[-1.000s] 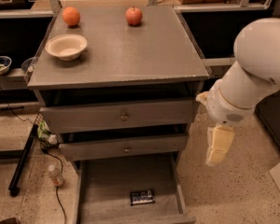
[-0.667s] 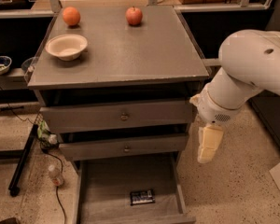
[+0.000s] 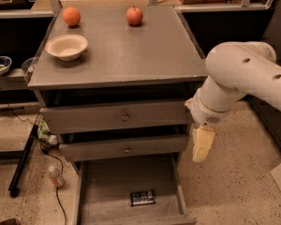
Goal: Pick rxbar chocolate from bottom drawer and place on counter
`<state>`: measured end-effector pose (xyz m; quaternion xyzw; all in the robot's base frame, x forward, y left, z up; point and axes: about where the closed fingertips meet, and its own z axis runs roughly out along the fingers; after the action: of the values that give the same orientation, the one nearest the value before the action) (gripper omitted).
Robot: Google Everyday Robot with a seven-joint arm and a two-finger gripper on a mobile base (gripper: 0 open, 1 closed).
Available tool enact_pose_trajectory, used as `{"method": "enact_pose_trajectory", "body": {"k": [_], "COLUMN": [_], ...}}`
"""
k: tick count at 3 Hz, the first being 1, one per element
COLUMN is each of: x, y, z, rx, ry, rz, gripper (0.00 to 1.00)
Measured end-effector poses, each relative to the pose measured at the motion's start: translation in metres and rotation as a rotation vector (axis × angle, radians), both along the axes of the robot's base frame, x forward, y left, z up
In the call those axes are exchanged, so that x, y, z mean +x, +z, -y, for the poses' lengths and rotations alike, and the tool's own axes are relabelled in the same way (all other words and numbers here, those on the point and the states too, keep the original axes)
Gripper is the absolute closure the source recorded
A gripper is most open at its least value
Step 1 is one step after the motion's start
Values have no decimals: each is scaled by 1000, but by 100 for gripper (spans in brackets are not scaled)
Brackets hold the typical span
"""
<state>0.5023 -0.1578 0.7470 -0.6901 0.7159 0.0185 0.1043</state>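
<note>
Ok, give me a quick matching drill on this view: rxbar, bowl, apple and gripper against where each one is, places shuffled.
Things:
1. rxbar
2. bowl
3. apple
4. gripper

Places:
A. counter, at the back, right of the orange
B. above and right of the bottom drawer, outside it
C. bottom drawer floor, near its front
D. counter, left side, in front of the orange

Pairs: 1-C, 2-D, 3-A, 4-B.

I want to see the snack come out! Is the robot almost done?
Not nearly. The bottom drawer is open, so that part looks done. The gripper hangs off to the right, higher than the bar, not touching it. The bar lies on the drawer floor. Grabbing it and putting it on the counter are left.
</note>
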Motion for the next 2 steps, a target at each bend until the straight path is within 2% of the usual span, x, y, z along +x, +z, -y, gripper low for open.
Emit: {"method": "enact_pose_trajectory", "body": {"k": [2], "x": [-3], "y": [-12], "z": [-5], "rx": [5], "ry": [-3], "rz": [-14], "gripper": [0]}}
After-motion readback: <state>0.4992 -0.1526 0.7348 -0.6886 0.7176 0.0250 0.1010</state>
